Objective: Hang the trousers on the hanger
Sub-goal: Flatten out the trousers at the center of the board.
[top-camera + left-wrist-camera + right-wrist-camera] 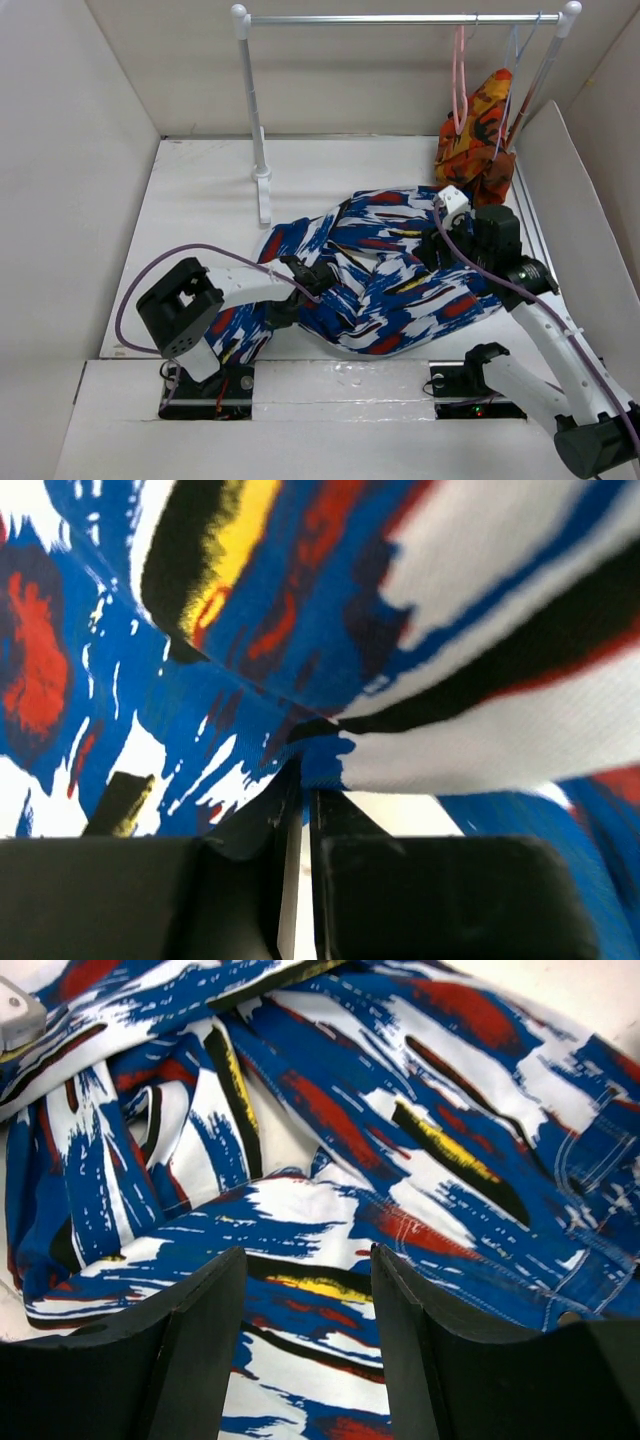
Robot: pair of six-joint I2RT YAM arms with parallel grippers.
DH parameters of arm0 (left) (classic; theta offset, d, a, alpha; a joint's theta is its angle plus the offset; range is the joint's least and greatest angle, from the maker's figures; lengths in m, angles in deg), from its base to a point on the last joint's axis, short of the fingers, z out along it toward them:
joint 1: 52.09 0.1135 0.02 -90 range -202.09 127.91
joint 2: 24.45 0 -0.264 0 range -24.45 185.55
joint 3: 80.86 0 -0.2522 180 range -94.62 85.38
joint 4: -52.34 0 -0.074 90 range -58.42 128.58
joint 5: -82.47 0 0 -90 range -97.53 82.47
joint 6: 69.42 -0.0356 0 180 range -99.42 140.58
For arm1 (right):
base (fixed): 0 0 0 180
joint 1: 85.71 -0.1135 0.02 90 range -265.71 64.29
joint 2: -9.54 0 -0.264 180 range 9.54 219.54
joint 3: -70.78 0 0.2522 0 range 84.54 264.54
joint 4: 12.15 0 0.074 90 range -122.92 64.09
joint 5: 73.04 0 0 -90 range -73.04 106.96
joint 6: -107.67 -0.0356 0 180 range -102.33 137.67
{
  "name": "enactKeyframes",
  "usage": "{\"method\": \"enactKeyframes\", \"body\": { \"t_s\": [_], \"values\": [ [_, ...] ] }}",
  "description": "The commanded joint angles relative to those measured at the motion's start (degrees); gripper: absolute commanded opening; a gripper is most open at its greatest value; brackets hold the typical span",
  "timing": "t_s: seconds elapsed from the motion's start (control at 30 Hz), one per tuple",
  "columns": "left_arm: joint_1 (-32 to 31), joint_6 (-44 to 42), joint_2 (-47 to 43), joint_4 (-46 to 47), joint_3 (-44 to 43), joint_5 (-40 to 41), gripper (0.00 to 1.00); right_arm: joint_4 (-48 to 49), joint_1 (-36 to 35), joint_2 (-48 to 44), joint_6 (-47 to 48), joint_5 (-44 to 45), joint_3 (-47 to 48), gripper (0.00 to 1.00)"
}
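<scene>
The trousers (385, 262), bright blue with white, red and yellow splotches, lie crumpled on the table's middle. My left gripper (318, 280) is at their left part; in the left wrist view it (303, 772) is shut on a fold of the trousers (400, 630). My right gripper (440, 250) hovers over their right part; in the right wrist view it (305, 1260) is open, with the trousers (330, 1150) lying below and between the fingers (200, 1340). The pink hanger (459, 80) hangs by its hook on the rail at the back right, away from both grippers.
A white clothes rail (400, 17) spans the back on a post (255, 110) with a base by the trousers. A pale bluish-white hanger (512, 85) carries an orange-red patterned garment (475, 140) at back right. White walls enclose the table (200, 200).
</scene>
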Motion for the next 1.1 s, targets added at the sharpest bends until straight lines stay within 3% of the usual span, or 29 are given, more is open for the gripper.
{"method": "enactKeyframes", "body": {
  "t_s": [0.0, 0.2, 0.33, 0.37, 0.43, 0.47, 0.5, 0.57, 0.6, 0.67, 0.7, 0.73, 0.8, 0.9, 0.93, 0.97, 1.0, 1.07],
  "values": [
    [1.4, 3.9, -0.8, -4.5, -0.2, 4.3, 0.0, 1.1, 2.4, -0.5, 3.2, -5.9, 3.2, 0.58],
    [1.4, 8.8, -15.2, -15.2, -7.3, 8.2, 0.0, -2.3, 3.1, 0.4, 6.5, -5.2, 0.9, 0.56],
    [14.1, -3.3, -20.2, -12.7, -16.9, 13.1, 0.0, -2.5, 0.6, 3.7, 7.2, -4.7, -0.2, 0.52],
    [22.5, -6.8, -18.9, -11.2, -18.8, 14.1, 0.0, -2.6, 0.1, 4.4, 7.4, -4.4, 0.0, 0.52],
    [30.0, -18.2, -15.9, -1.8, -24.5, 16.8, 0.0, -2.4, -1.6, 6.5, 7.6, -3.4, 1.4, 0.52],
    [36.8, -21.9, -11.3, 2.2, -26.9, 16.6, 0.0, -2.2, -2.2, 7.1, 7.6, -3.0, 1.7, 0.52],
    [39.5, -25.2, -8.2, 5.6, -29.8, 16.1, 0.0, -2.0, -2.8, 7.8, 7.6, -2.7, 2.0, 0.53],
    [43.0, -31.1, 4.0, 9.9, -44.1, 18.4, 0.0, -1.2, -4.8, 9.7, 7.4, -1.6, 2.5, 0.54],
    [45.1, -33.9, 8.2, 11.2, -49.0, 18.6, 0.06, -0.9, -5.6, 10.4, 7.0, -1.3, 2.5, 0.54],
    [46.4, -37.0, 23.3, 4.4, -71.0, 18.4, 0.35, -1.3, -7.7, 12.0, 6.8, 0.1, 2.8, 0.6],
    [47.6, -37.4, 25.8, 1.6, -75.6, 16.8, 0.57, -1.7, -8.4, 12.5, 6.8, 0.7, 3.0, 0.63],
    [49.4, -36.4, 21.7, 7.7, -66.5, 9.2, 0.88, -2.6, -9.5, 13.0, 6.5, 2.1, 3.2, 0.69],
    [50.3, -35.3, 21.1, 7.4, -64.8, 6.3, 0.97, -2.7, -9.5, 13.1, 6.0, 2.2, 2.9, 0.7],
    [48.6, -35.7, 16.8, 8.8, -56.6, 7.8, 0.93, -1.0, -10.8, 12.6, 4.7, 2.4, 1.4, 0.62],
    [45.3, -36.9, 13.6, 9.3, -51.8, 8.0, 0.84, -0.8, -10.8, 12.5, 4.4, 2.8, 1.2, 0.42],
    [42.9, -37.5, 11.9, 9.3, -49.7, 8.5, 0.58, -0.4, -11.4, 12.5, 4.0, 2.9, 0.6, 0.22],
    [40.2, -37.4, 10.4, 9.2, -48.0, 7.7, 0.43, 0.1, -11.4, 12.6, 3.4, 3.2, 0.4, 0.04],
    [29.5, -37.1, 5.4, 10.0, -41.9, 6.0, 0.26, -0.9, -12.0, 13.2, 3.4, 5.1, 0.6, 0.0]
  ]
}}
